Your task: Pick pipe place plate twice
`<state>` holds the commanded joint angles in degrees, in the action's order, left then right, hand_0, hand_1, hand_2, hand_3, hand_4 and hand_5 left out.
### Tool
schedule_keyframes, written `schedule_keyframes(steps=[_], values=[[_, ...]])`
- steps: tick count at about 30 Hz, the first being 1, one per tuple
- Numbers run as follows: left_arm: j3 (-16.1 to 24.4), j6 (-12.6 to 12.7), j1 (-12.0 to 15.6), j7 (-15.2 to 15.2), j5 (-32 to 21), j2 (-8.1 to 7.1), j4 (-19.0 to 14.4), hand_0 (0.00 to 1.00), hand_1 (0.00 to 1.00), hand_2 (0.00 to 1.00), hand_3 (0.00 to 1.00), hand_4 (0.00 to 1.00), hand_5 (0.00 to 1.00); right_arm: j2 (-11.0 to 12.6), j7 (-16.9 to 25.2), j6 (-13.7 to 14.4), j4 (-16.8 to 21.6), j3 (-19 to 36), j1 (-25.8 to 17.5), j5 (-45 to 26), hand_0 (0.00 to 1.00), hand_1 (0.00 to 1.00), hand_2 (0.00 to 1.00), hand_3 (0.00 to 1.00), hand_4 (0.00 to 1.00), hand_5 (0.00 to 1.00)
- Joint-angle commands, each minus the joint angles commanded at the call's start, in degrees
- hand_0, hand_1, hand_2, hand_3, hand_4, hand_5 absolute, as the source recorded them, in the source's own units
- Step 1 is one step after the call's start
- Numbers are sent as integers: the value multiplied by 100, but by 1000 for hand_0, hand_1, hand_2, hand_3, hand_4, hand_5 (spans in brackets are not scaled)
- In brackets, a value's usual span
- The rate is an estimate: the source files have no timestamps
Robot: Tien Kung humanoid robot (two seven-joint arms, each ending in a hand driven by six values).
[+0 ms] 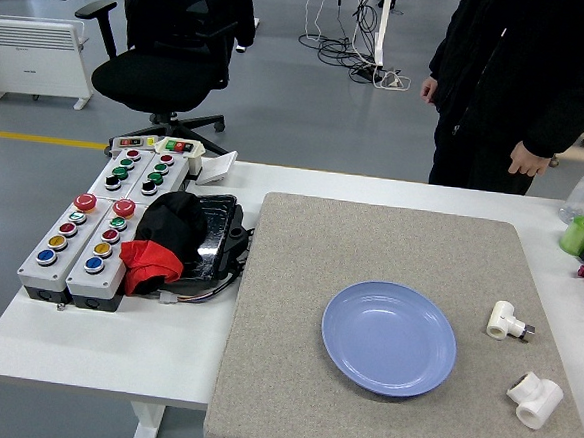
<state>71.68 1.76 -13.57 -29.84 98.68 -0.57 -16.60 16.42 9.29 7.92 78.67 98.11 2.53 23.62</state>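
Pipe fittings, two white ones, are what the task turns on, and neither lies on the plate yet. The white bench (82, 350) carries a grey mat (294, 329), and the blue plate (389, 338) sits empty on it. Right of the plate lies the larger pipe fitting (535, 400), near the mat's edge; the smaller pipe fitting (505, 320) lies just above it, closer to the plate. No robot hand shows, so their state cannot be told. The first pick looks not yet begun; it likely calls for the right arm reaching in.
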Motion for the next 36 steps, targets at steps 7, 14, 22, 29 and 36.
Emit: schedule_keyframes(steps=[7, 14, 22, 29, 36], values=[[20, 2, -12, 6, 26, 8, 3, 651, 624, 637, 574, 403, 998, 2, -14, -9, -1, 19, 7, -7, 873, 820, 871, 771, 572, 636], [53, 10, -25, 18, 63, 9, 9, 651, 625, 638, 574, 403, 998, 3, -39, -18, -1, 38, 14, 14, 875, 821, 873, 769, 573, 638], [34, -3, -36, 10, 56, 8, 4, 652, 624, 637, 574, 403, 998, 111, -402, -154, 81, 1, -49, 535, 921, 865, 939, 839, 742, 627], [7, 20, -68, 31, -11, -4, 17, 652, 625, 637, 574, 403, 998, 529, -847, 149, 830, -658, -450, 2248, 998, 949, 998, 998, 940, 555], [7, 22, -97, 21, -22, -6, 15, 652, 625, 637, 575, 403, 998, 869, -1494, -189, 1378, -1543, -563, 3924, 998, 965, 998, 998, 938, 496]])
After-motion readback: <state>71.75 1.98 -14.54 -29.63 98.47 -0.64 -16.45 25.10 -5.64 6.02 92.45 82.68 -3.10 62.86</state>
